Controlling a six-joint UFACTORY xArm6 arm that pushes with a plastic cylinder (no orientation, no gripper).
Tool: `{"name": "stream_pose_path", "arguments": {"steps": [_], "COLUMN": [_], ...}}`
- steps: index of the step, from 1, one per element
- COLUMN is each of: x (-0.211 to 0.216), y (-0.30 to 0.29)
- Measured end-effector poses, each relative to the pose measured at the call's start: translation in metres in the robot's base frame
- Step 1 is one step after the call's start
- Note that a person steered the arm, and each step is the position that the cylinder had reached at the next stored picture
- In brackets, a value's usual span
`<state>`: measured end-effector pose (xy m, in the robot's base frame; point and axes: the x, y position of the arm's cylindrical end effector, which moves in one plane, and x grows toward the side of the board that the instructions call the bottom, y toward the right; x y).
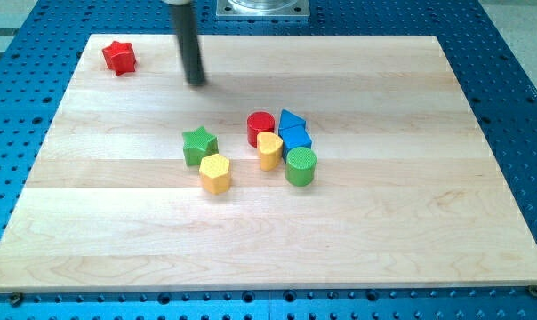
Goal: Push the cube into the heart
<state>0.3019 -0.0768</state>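
My tip (pixel 196 83) rests on the board near the view's top left, well above and left of the block cluster. The yellow heart (pixel 269 149) stands in the middle of the cluster. The blue cube (pixel 296 140) sits just right of the heart, touching it or nearly so. A blue triangle (pixel 291 120) lies right behind the cube. A red cylinder (pixel 260 127) stands just above and left of the heart. A green cylinder (pixel 300 165) stands below the cube, right of the heart.
A green star (pixel 199 144) and a yellow hexagon (pixel 215 172) sit left of the cluster, below my tip. A red star (pixel 119 57) lies at the board's top left corner. The wooden board (pixel 411 222) lies on a blue perforated table.
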Motion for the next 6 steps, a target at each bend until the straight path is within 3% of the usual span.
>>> {"name": "stream_pose_path", "arguments": {"steps": [2,4,6], "x": [0.046,0.125,0.138], "y": [0.162,0.154,0.065]}}
